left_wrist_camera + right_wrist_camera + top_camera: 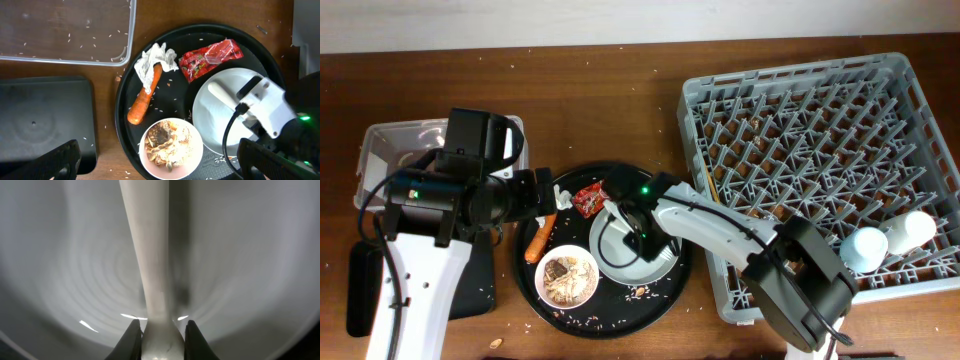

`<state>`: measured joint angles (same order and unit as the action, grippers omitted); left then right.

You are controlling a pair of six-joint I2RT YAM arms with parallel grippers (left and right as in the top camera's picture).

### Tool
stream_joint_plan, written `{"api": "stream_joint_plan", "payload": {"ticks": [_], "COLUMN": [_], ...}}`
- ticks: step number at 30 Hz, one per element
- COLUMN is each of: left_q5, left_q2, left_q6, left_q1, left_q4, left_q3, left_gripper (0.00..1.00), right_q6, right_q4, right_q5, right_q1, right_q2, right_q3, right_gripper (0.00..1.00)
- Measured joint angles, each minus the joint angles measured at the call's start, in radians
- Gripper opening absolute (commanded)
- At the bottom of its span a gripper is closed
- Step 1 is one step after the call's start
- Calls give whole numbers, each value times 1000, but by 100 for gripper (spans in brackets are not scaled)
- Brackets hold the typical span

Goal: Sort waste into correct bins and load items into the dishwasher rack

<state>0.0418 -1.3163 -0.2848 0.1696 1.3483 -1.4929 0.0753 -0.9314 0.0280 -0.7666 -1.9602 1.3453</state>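
On the round black tray (620, 305): pale grey plate (615, 262) lies flat, white utensil handle (150, 255) across it | right hand (162, 330) narrow, pinching that handle | left hand (165, 162) wide, empty | risk: handle slips, or dragged plate knocks the white bowl (170, 145).

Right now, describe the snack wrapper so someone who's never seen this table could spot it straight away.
Find the big grey grid rack; just left of it sits a round black tray. At the tray's far edge, between the white tissue and the pale plate, lies the wrapper: the only red, shiny, crinkled thing there.
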Motion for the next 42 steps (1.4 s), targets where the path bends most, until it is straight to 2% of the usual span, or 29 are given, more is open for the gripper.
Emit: {"api": "stream_joint_plan", "payload": {"ticks": [6,8,12,13,16,19,20,21,23,24,25,28,31,37,38,39,42], "left_q5": [0,0,0,0,0,0,0,0,0,0,0,0,0,0,-19,-76,-117], "left_q2": [0,0,0,0,0,0,0,0,0,0,0,0,0,0,0,0,-15], "left_q6": [0,0,0,0,0,0,0,0,0,0,0,0,0,0,-1,-4,-11], "left_q1": [0,0,0,0,0,0,0,0,0,0,0,0,0,0,0,0,10], "left_q4": [-1,-1,-1,-1,-2,-1,-1,-1,-1,-2,0,-2,-1,-1,-1,-1,-74], "left_q3": [0,0,0,0,0,0,0,0,0,0,0,0,0,0,0,0,0], "left_gripper": [99,99,99,99,99,99,99,99,99,99,99,99,99,99,84,79,78], "right_q6": [-32,-50,-79,-80,-86,-88,-89,-92,-103,-103,-102,-102,-103,-103,-103,-102,-103], "right_q4": [-201,-256,-267,-274,-273,-283,-288,-295,-294,-293,-291,-305,-315,-318,-318,-318,-318], "right_q5": [12,16,24,25,40,43,44,44,49,54,61,68,67,67,67,67,67], "right_q1": [37,150,453,490,494,480,477,477,477,477,477,477,477,477,477,477,477], "right_q2": [30,31,31,31,32,31,31,37,158,259,443,764,946,1001,1001,1001,1001], "right_q3": [390,475,476,476,420,377,381,394,426,433,466,476,478,478,478,478,478], "right_gripper": [14,15,15,18,40,80,97,99,99,99,99,99,99,99,99,99,99]}}
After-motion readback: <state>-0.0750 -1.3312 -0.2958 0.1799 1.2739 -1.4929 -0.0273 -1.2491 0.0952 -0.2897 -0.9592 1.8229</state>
